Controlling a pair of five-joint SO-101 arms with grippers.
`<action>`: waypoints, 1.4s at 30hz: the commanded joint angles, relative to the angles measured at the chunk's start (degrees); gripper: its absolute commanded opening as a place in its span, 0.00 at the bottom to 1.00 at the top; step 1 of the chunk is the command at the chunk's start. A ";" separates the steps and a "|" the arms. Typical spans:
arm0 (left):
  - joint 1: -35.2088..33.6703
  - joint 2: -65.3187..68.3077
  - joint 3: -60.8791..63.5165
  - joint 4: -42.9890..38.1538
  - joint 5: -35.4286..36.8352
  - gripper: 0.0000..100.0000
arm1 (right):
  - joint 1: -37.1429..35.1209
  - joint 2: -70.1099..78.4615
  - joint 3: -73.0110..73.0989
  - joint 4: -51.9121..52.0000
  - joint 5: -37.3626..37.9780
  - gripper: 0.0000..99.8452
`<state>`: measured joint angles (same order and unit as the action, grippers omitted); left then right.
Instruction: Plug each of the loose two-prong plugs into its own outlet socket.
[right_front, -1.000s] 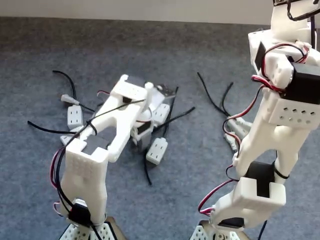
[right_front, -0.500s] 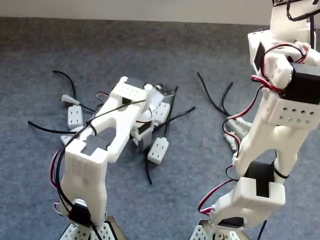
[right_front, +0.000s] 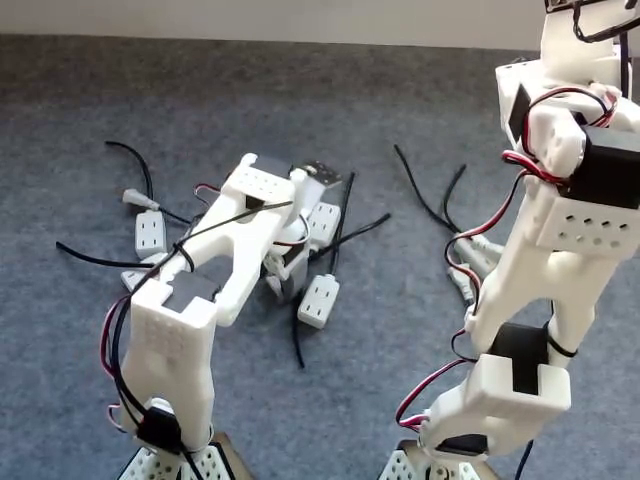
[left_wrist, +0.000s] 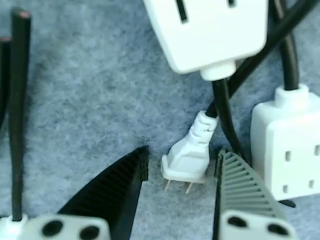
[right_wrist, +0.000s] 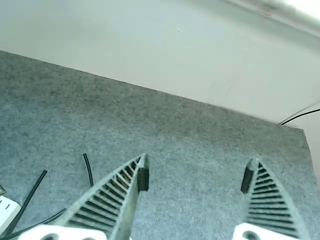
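A white two-prong plug (left_wrist: 187, 160) on a black cord lies on the grey carpet with its prongs pointing along the carpet. My left gripper (left_wrist: 183, 151) is open and straddles it, one finger on each side, neither clearly touching it. In the high view the left gripper (right_front: 288, 275) is down among a cluster of white outlet sockets (right_front: 317, 300). Two sockets lie close by, one beyond the plug (left_wrist: 210, 30) and one beside it (left_wrist: 287, 145). My right gripper (right_wrist: 195, 172) is raised high above the carpet, open, with nothing between its fingers.
Another socket (right_front: 150, 233) and a plug (right_front: 133, 198) lie at the left of the carpet. More plugs with black cords (right_front: 470, 255) lie next to the right arm. Cut cord ends (left_wrist: 20, 100) lie beside the left gripper. A pale wall (right_wrist: 150, 45) borders the carpet's far edge.
The left arm's wrist has shifted slightly among the sockets, and the nearest socket has slid a little to the right. The right arm has not moved.
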<state>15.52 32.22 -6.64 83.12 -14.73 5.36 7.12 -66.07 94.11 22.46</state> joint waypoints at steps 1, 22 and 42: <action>1.63 -0.31 -2.24 -3.52 0.09 0.22 | 0.57 -1.01 -2.51 -1.36 0.62 0.30; 3.74 -0.22 -2.42 -3.16 -9.14 0.15 | 0.57 -1.01 -2.42 -1.36 0.79 0.30; -4.62 -9.63 -10.68 5.10 -9.05 0.01 | 0.57 -1.01 -2.51 -1.36 0.70 0.30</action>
<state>15.87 30.64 -9.98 83.82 -23.60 5.36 7.12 -66.07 94.11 22.46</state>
